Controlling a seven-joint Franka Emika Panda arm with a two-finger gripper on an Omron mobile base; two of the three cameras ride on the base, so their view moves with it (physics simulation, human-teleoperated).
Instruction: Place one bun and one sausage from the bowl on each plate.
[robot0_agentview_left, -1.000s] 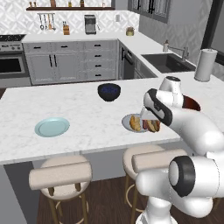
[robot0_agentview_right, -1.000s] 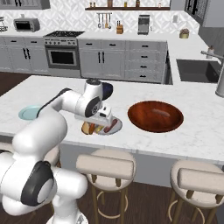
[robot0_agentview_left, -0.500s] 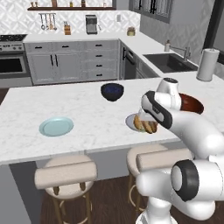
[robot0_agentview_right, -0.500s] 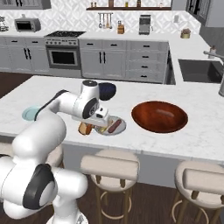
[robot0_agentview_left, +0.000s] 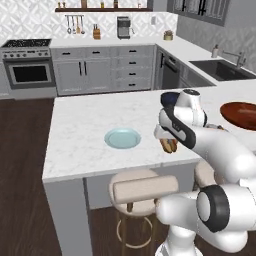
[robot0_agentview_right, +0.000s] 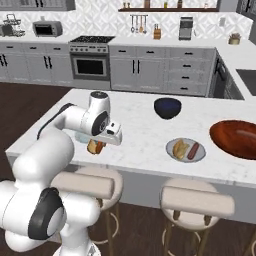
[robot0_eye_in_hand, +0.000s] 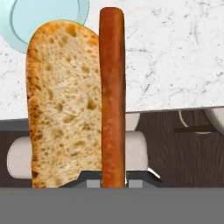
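My end effector (robot0_eye_in_hand: 113, 183) pinches a bun (robot0_eye_in_hand: 63, 105) and sausage (robot0_eye_in_hand: 112, 96) together near the counter's (robot0_agentview_left: 85, 130) front edge, bound for the empty teal plate (robot0_agentview_left: 122, 138).

My two base cameras look forward and down from behind the arm, left and right, sharing the marble counter (robot0_agentview_left: 90, 130), while my hand camera looks closely along the gripper (robot0_eye_in_hand: 113, 179).

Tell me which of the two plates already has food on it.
The grey plate beside the reddish-brown bowl: it carries a bun and a sausage. The teal-blue plate is bare.
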